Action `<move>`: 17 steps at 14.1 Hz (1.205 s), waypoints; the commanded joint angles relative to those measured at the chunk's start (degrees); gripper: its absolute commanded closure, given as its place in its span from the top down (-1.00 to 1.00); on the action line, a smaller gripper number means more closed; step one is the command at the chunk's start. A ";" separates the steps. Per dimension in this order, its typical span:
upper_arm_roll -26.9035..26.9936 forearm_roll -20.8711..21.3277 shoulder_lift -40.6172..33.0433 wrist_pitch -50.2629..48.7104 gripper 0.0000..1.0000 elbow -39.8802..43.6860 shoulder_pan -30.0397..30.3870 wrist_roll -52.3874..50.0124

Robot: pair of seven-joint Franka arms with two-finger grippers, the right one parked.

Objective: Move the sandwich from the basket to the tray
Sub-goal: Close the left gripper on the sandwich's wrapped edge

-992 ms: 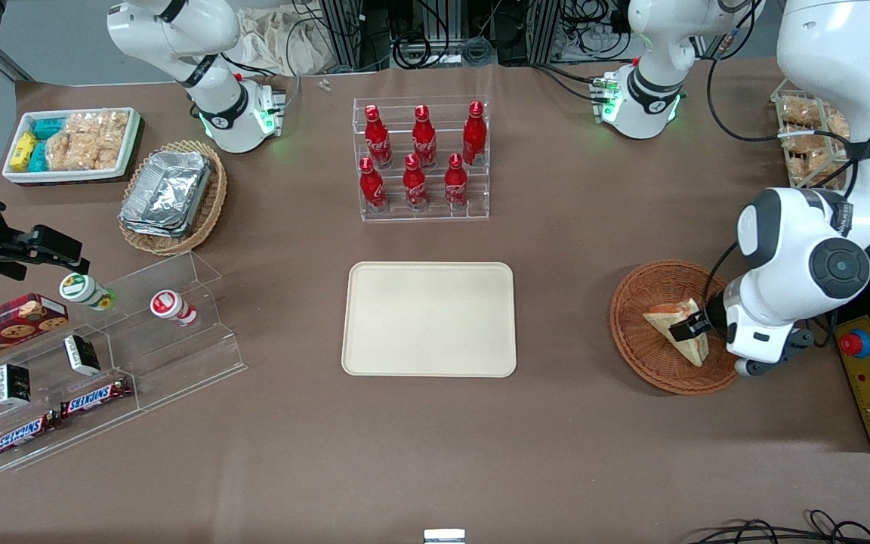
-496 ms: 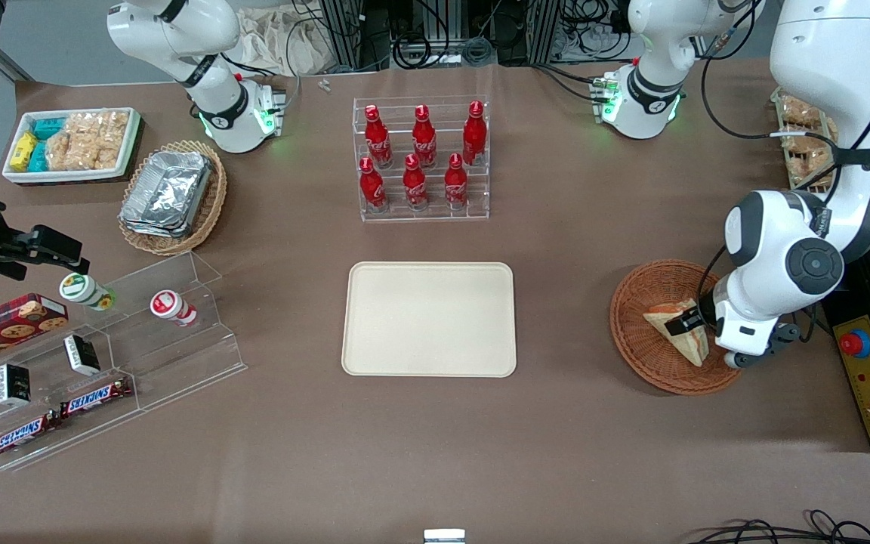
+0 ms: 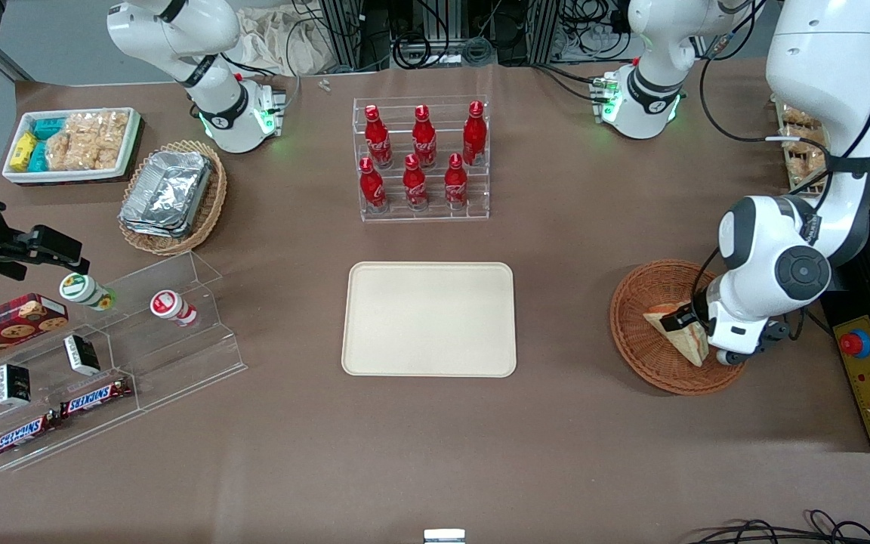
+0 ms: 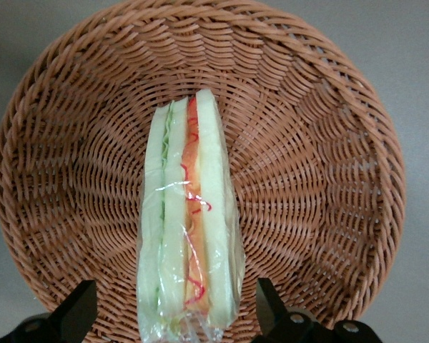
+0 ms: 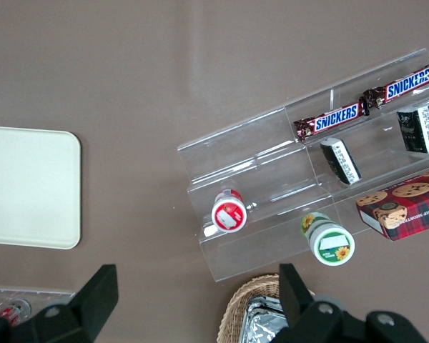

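2 Snickers bars (image 3: 61, 414) nearest the front camera, on the lowest step of the clear acrylic riser (image 3: 114, 355) toward the parked arm's end. Same riser: 2 small dark packets (image 3: 48, 369) and 1 red-lidded cup on the middle step, 1 lidded cup and 1 cookie box on the upper step.

Toward the working arm's end: 1 reddish-brown wicker basket (image 3: 643, 291) with 1 wrapped sandwich (image 4: 189, 236) in it, standing on edge, filling stripe up. Left gripper (image 4: 175, 314) down over the sandwich, fingers (image 4: 79, 307) spread, one each side of the wedge with a gap showing on both sides, not pinching. In the front view the gripper (image 3: 683, 320) sits above the basket rim at the sandwich (image 3: 678, 336).

Mid-table: 1 cream tray (image 3: 429, 319), well apart from the basket.

Farther: 6 red Coca-Cola bottles (image 3: 420, 159) in a clear stepped rack, 3 per row. 1 tan wicker basket (image 3: 208, 208) holding stacked foil trays (image 3: 167, 189). 1 white tray (image 3: 72, 177) of snack packets.
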 commanded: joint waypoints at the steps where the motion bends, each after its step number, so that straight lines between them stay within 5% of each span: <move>1: 0.14 0.20 1.56 2.83 1.00 0.30 0.16 -3.87; 3: 0.14 0.38 3.41 4.77 0.96 1.35 0.07 -7.65; 4: 0.14 0.12 3.76 4.69 0.68 1.96 0.07 -8.36; 6: 0.14 0.03 3.68 4.69 -0.52 2.15 0.16 -9.07; 7: 0.14 0.03 3.68 4.69 -0.92 2.15 0.16 -9.16; 12: 0.14 0.03 2.02 1.89 -1.00 2.49 0.07 -8.98; 17: -0.03 0.03 -2.47 -21.88 -1.00 14.23 0.07 -4.06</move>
